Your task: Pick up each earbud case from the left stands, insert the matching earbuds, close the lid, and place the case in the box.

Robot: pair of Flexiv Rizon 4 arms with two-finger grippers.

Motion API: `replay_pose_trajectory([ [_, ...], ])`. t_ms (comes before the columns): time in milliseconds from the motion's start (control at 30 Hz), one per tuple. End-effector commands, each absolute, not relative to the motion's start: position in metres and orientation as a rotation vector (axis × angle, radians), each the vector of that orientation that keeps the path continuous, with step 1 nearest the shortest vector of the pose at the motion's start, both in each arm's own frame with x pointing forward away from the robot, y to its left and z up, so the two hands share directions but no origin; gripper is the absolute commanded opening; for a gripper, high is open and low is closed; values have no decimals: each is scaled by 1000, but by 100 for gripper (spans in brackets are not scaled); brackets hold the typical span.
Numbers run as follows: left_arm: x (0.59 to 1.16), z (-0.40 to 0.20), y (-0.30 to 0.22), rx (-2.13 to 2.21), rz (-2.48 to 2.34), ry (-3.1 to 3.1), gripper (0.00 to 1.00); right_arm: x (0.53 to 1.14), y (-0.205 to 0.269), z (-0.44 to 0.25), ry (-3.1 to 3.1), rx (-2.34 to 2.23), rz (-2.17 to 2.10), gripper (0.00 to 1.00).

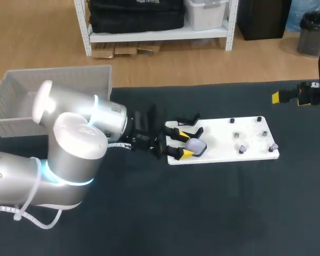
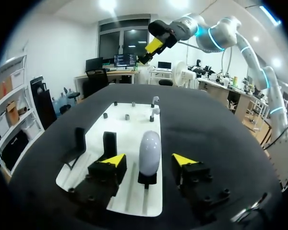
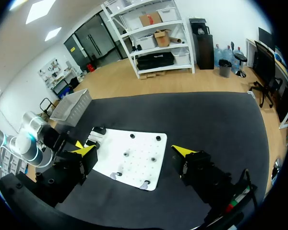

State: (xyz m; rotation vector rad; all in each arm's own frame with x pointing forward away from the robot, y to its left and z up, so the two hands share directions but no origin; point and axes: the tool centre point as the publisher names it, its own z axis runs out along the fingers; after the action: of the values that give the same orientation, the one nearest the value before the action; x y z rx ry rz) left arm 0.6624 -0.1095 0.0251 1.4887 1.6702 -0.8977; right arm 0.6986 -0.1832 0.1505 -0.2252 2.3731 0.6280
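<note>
Left gripper is spread, one finger on each side of the earbud case, and as far as I can see neither finger touches it. The case stands upright on its stand at the end of the white board nearest my left arm. I'd centre it between the fingers, close gently on its flanks, then lift straight up so the stand doesn't snag. Right gripper, also spread, hangs raised, well beyond the board's other end.

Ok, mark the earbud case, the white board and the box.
earbud case [image 2: 150,152], left wrist view, its rounded top.
white board [image 1: 224,140], head view, bare middle.
box [image 1: 69,80], head view, its wall.
</note>
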Motion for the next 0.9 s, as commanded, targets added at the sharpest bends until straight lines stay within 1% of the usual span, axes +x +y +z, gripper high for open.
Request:
replay_pose_trajectory([
  [33,668,19,-116,1500,-912,1665,57,699,-184,150,2373,-229,633,100],
  [100,669,18,-117,1499,-916,1664,56,699,-184,150,2373,-229,633,100],
  [333,671,15,-119,1492,-935,1658,49,699,-184,150,2373,-229,633,100],
  [433,671,16,-120,1491,-940,1653,47,699,-184,150,2373,-229,633,100],
  [700,668,13,-122,1495,-957,1648,48,699,-184,150,2373,-229,633,100],
  [900,667,13,-124,1492,-967,1643,45,699,-184,150,2373,-229,633,100],
])
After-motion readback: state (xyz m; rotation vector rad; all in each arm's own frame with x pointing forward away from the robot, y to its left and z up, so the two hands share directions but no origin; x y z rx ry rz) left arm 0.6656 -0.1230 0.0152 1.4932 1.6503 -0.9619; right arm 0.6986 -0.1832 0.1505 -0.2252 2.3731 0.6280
